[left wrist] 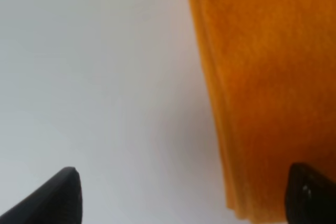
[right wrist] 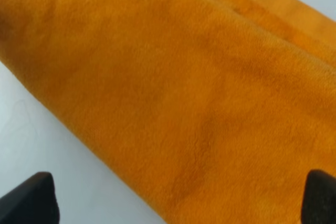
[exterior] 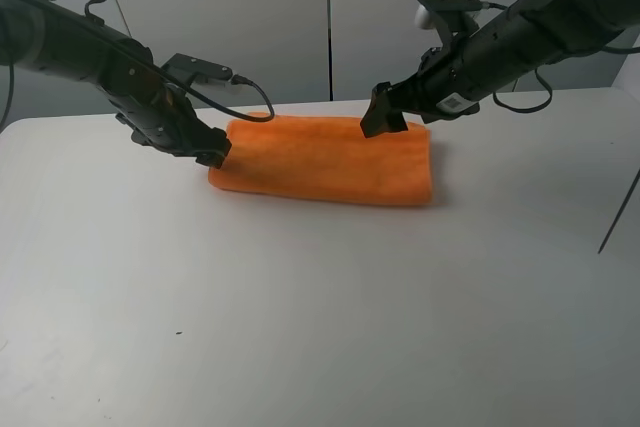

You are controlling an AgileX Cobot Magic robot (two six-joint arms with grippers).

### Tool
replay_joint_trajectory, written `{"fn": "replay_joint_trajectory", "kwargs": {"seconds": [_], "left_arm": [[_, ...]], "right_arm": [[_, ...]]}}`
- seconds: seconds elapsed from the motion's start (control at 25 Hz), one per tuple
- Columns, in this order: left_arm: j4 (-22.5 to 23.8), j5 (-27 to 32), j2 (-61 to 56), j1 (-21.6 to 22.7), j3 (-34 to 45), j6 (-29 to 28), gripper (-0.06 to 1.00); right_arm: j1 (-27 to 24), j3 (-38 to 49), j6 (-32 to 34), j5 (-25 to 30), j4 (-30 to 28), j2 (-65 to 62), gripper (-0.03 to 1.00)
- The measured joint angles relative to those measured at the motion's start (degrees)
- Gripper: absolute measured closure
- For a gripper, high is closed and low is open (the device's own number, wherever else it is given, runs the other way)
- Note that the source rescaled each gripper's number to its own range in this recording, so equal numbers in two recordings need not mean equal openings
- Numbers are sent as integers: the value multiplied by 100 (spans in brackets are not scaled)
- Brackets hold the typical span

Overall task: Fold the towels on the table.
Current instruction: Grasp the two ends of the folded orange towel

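The orange towel lies folded into a long rectangle on the white table, toward the back. Its white label is not visible. My left gripper hovers at the towel's left end. In the left wrist view its fingers stand wide apart, open and empty, with the towel's layered edge between them. My right gripper is over the towel's back edge, right of the middle. In the right wrist view it is open and empty well above the towel's fuzzy surface.
Grey wall panels stand right behind the table's back edge. A thin dark rod leans at the far right. Bare tabletop stretches in front of the towel and to both sides.
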Motion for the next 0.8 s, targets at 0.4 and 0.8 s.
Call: {"fn": "replay_joint_trajectory", "kwargs": {"seconds": [0.4,0.8], "left_arm": [[-430,-241,0,0,0,381,-4],[-735,-62,143,0,0,381,-4]], "right_arm": [[0,0,549,188,-500,0,-3],[0,0,1299,188,-1133,124,-3]]}}
